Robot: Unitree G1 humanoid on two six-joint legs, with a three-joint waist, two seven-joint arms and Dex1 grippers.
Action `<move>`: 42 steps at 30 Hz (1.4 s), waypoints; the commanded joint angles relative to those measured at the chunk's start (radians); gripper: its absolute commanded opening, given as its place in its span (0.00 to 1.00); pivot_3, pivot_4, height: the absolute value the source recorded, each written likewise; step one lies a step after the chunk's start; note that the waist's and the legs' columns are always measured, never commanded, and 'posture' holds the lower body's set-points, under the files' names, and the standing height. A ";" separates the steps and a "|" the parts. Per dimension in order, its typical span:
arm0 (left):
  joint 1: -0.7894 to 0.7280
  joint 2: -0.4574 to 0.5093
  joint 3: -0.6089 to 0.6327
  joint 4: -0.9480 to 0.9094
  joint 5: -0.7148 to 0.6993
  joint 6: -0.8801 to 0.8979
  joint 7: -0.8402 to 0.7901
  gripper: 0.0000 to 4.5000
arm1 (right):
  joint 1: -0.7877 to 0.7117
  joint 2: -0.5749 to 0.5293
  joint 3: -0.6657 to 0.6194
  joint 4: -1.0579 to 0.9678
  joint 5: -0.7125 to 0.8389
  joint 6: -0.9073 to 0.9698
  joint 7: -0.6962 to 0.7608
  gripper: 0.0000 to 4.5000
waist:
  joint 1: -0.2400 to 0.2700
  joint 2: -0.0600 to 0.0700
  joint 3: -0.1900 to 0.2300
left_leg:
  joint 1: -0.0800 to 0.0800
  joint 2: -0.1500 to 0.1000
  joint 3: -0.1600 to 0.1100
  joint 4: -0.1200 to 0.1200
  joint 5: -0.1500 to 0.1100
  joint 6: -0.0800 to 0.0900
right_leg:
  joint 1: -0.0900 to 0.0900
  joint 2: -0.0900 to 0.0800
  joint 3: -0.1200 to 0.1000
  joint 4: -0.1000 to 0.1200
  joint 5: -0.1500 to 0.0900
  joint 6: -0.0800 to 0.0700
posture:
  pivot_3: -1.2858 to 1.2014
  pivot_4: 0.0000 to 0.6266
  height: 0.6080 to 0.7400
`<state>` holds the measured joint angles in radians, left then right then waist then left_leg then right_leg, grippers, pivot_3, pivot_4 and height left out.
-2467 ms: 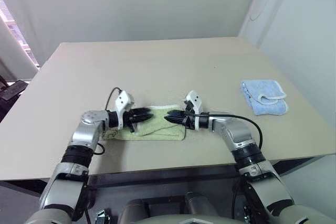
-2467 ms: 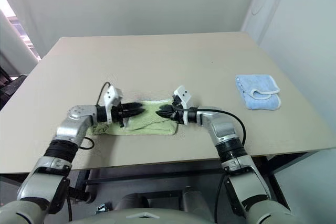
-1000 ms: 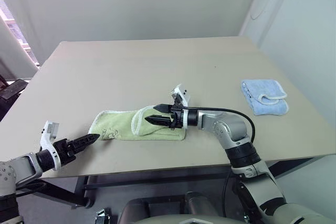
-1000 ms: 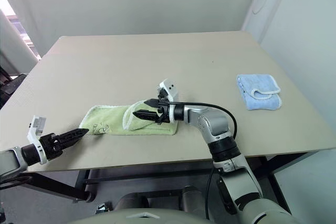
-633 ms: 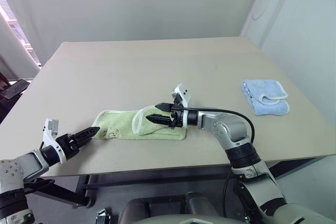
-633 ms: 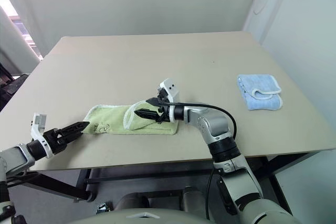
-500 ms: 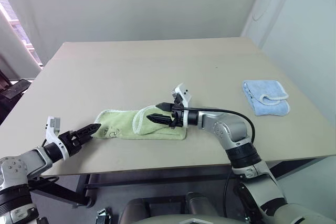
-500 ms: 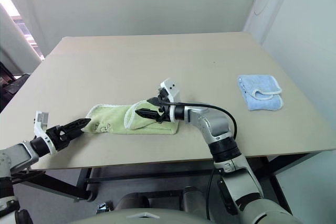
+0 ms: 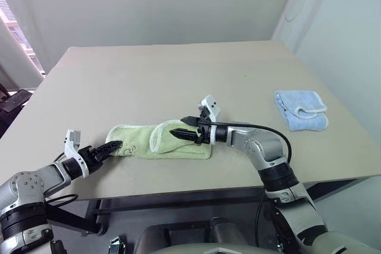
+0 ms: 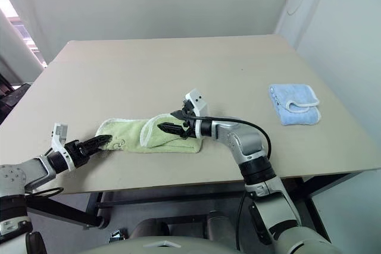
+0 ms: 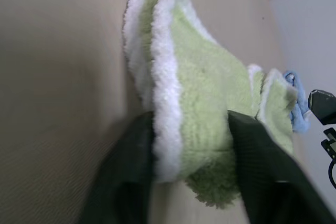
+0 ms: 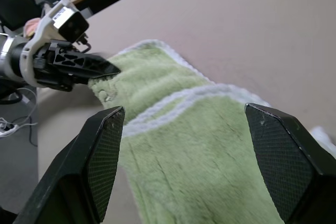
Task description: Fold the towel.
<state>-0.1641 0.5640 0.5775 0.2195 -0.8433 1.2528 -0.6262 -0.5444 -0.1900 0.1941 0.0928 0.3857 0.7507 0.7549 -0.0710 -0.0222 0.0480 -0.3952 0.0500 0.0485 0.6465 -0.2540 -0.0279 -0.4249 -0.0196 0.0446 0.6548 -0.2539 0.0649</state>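
1. The towel (image 9: pixel 156 142) lies on the table (image 9: pixel 178 75) near its front edge, a long light green strip with white edging, part folded so that one flap overlaps the middle.
2. The left gripper (image 9: pixel 113 147) is at the towel's left end. From its wrist, the two black fingers (image 11: pixel 131 156) sit on either side of the thick white-trimmed edge, closing in on the cloth but not yet pinching it.
3. The right gripper (image 9: pixel 186 129) hovers over the folded middle of the towel, pointing toward the left gripper. Its fingers (image 12: pixel 102 150) stand wide apart with nothing between them; the towel lies below, not held.
4. In the right wrist view the left gripper (image 12: pixel 79 65) is at the far end of the green strip, its tip on the cloth.
5. A blue cloth (image 9: pixel 300 109) with white trim lies folded well off to the right, close to the table's right edge.
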 commanded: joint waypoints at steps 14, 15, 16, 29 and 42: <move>0.003 0.105 0.010 -0.167 -0.064 0.010 -0.024 0.01 | 0.014 -0.039 -0.035 -0.099 0.070 -0.006 0.083 0.85 | 0.000 -0.001 0.000 | 0.000 0.001 0.000 0.000 0.000 0.000 | 0.000 0.002 0.000 -0.001 0.000 0.000 | 0.52 0.00 0.92; -0.004 0.111 0.008 -0.181 -0.075 0.019 -0.025 0.01 | 0.022 -0.052 -0.043 -0.126 0.094 0.007 0.102 0.85 | 0.000 -0.001 0.000 | 0.000 0.001 0.000 0.000 0.000 0.000 | 0.000 0.002 0.000 -0.001 0.000 0.000 | 0.52 0.00 0.92; -0.012 0.119 0.002 -0.197 -0.082 0.024 -0.028 0.01 | 0.028 -0.064 -0.052 -0.147 0.114 0.019 0.115 0.85 | 0.000 -0.001 0.000 | 0.000 0.001 0.000 0.000 0.000 0.000 | 0.000 0.002 0.000 -0.001 0.000 0.000 | 0.52 0.00 0.92; -0.254 0.162 -0.237 -0.253 -0.106 0.060 -0.118 0.01 | 0.083 -0.178 -0.107 -0.200 0.163 0.049 0.102 0.85 | 0.000 -0.001 0.001 | 0.000 0.000 0.001 -0.001 0.000 0.000 | 0.001 0.003 0.001 -0.003 0.000 0.000 | 0.52 0.00 0.92; -0.532 0.033 -0.644 0.027 0.113 -0.132 -0.355 0.01 | 0.204 -0.233 -0.206 -0.277 0.176 0.055 0.001 0.85 | 0.001 -0.001 0.001 | -0.001 0.000 0.000 0.000 0.000 0.000 | 0.001 0.005 0.001 -0.004 0.000 0.001 | 0.52 0.00 0.92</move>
<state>-0.6571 0.5977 -0.0513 0.2301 -0.7536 1.1546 -0.9461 -0.3356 -0.4155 0.0137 -0.1357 0.5434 0.8044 0.7671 -0.0699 -0.0231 0.0491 -0.3961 0.0503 0.0485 0.6465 -0.2539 -0.0274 -0.4238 -0.0141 0.0461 0.6513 -0.2541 0.0655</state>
